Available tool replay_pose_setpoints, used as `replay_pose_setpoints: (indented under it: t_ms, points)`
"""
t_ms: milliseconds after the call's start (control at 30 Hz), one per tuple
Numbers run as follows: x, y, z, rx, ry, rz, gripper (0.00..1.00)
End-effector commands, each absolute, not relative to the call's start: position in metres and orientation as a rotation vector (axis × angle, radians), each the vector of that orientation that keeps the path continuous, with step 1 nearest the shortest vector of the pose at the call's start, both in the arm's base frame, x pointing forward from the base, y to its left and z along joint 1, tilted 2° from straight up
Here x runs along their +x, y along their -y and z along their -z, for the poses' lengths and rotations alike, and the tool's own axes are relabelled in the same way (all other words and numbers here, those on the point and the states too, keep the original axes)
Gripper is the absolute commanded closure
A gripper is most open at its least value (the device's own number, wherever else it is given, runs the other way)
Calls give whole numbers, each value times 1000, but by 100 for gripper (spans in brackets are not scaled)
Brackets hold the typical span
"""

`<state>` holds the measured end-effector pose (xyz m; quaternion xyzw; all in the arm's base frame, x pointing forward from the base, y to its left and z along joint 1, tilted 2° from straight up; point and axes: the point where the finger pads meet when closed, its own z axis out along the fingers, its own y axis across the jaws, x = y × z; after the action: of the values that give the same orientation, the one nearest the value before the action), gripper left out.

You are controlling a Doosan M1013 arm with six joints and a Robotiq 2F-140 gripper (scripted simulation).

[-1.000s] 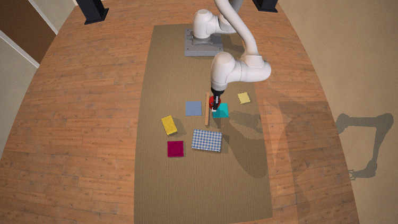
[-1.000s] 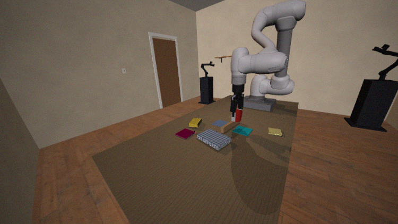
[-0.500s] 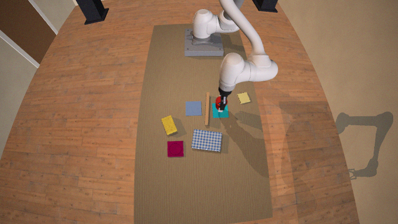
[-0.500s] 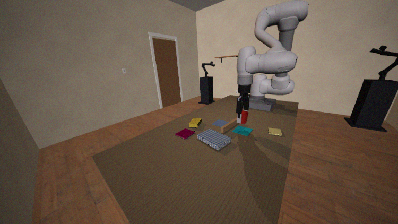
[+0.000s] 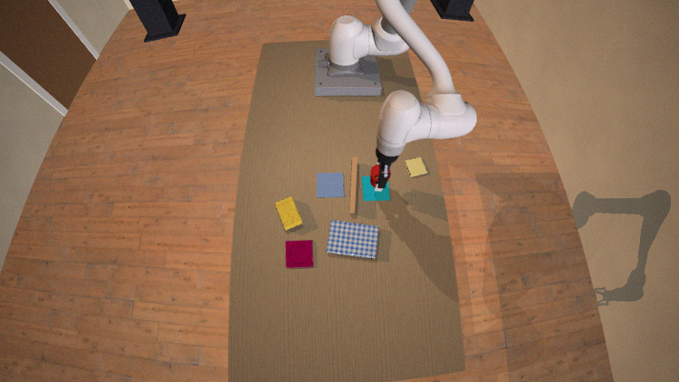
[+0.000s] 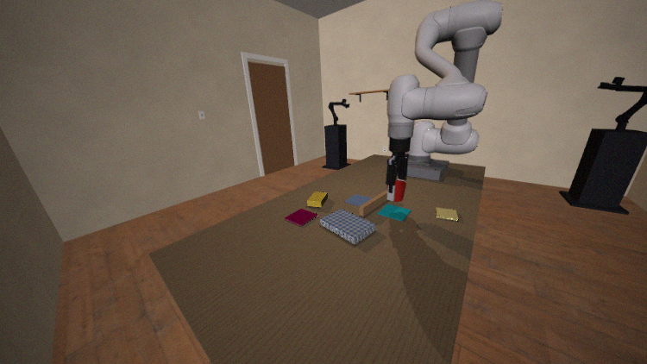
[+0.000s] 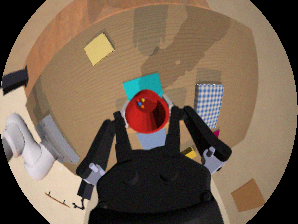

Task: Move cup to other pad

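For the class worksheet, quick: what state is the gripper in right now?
Gripper: shut on the red cup, held in the air over the teal pad.
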<state>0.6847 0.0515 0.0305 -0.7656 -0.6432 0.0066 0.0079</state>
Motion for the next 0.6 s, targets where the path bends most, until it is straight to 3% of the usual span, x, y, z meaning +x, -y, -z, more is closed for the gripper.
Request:
replay_pose_setpoints:
  t_ms: [0,567]
  points:
    - [684,-56,-30,-2391,2006,-25,51]
    - [683,-56,-18,-2391,2006,-25,51]
